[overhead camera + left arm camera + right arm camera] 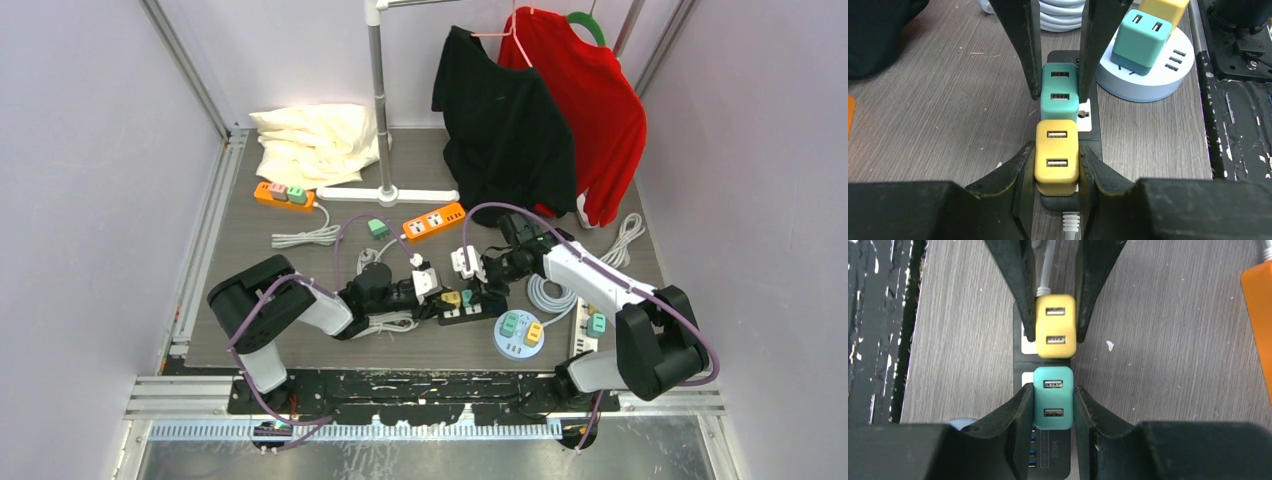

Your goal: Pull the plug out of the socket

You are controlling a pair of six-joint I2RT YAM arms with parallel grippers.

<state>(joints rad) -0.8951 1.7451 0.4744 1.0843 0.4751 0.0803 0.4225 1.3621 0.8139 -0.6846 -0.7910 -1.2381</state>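
Right, my left gripper (1056, 167) pinches the boxy yellow plastic plug (1057, 142), my right gripper (1053, 410) the teal plastic plug (1053, 390) at its 12 o'clock in left wrist view, both seated in the black power strip (1050, 460), so I'd lift one straight up, no rocking.

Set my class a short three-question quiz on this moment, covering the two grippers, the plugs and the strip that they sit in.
1. True or false: the left gripper has its fingers either side of the yellow plug.
2. Which plug sits between the fingers of the right gripper? A. teal plug B. white plug C. orange plug
3. Fill in: both plugs sit in a ___ power strip.

Key: 1 true; 2 A; 3 black.
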